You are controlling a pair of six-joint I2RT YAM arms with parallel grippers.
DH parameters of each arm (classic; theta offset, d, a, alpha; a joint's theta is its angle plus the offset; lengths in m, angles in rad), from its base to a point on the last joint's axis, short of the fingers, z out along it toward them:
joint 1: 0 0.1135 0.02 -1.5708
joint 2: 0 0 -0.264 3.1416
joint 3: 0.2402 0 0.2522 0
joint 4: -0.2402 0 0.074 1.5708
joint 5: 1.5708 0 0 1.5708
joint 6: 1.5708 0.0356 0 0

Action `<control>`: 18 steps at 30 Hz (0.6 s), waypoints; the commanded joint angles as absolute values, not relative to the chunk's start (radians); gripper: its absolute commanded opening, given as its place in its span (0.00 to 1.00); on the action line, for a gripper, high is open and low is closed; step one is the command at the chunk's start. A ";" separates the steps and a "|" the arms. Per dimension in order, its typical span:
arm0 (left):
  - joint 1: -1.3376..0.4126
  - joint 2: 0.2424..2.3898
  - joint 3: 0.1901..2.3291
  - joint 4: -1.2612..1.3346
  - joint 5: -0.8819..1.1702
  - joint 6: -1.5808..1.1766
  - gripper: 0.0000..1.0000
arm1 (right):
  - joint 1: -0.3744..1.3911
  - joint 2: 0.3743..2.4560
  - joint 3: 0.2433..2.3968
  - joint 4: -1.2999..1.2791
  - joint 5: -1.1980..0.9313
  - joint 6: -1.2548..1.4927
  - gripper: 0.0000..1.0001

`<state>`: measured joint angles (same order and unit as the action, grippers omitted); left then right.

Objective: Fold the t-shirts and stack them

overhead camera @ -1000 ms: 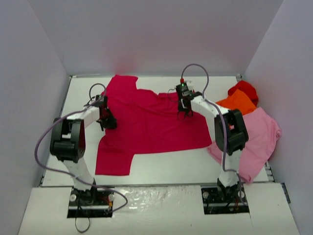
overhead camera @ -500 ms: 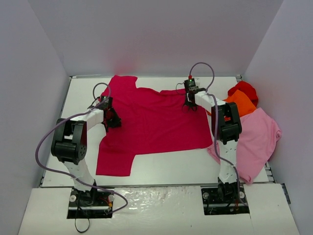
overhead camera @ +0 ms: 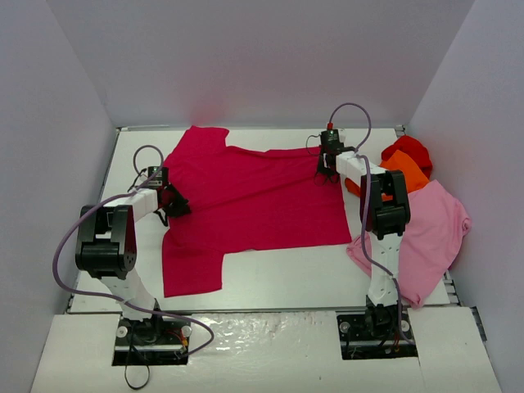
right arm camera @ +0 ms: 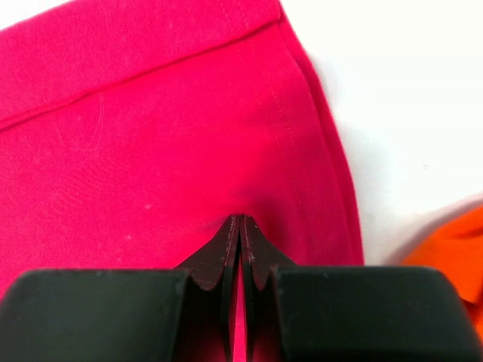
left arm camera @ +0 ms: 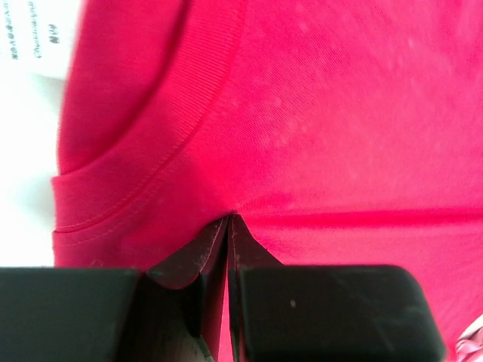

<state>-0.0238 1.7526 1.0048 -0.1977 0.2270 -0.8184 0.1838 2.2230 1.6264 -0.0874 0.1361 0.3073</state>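
Top view, L to R: left hand (overhead camera: 169,202) sits centre-left of frame, at the left edge of the crimson t-shirt (overhead camera: 254,205). The shirt lies spread mostly flat across the middle of the white worktop (overhead camera: 278,274), w/ one sleeve toward upper left and another toward lower left. Left wrist view: fingertips clenched tight, a fold of crimson cloth pinched btwn them just by the ribbed collar (left arm camera: 136,181); white label (left arm camera: 26,34) in upper-left corner. Right hand (overhead camera: 329,172) is upper centre-right, at the shirt's upper-right corner. Its wrist view shows it clenched too, nipping crimson cloth near the stitched hem, w/ bare worktop beyond. Far right: red t-shirt (overhead camera: 409,149) bunched at top, orange t-shirt (overhead camera: 401,170) just below, touching it, and light pink t-shirt (overhead camera: 434,229) spread toward lower right, the orange one's lower edge overlapping it.
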 commanded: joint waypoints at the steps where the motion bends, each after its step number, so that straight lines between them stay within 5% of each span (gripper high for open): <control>1: 0.042 1.687 1.008 -0.291 0.104 -0.738 0.03 | 0.187 2.152 1.589 -0.013 0.137 0.319 0.00; 9: 0.043 1.606 1.065 -0.351 0.070 -0.667 0.04 | 0.216 2.055 1.655 0.038 0.119 0.288 0.48; 18: 0.043 1.583 1.090 -0.377 0.049 -0.634 0.04 | 0.219 2.117 1.745 -0.050 0.076 0.281 0.48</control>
<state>0.0349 1.6522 1.0425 -0.3672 0.0679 -0.6612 0.2111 2.1616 1.7266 -0.0465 0.0905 0.2983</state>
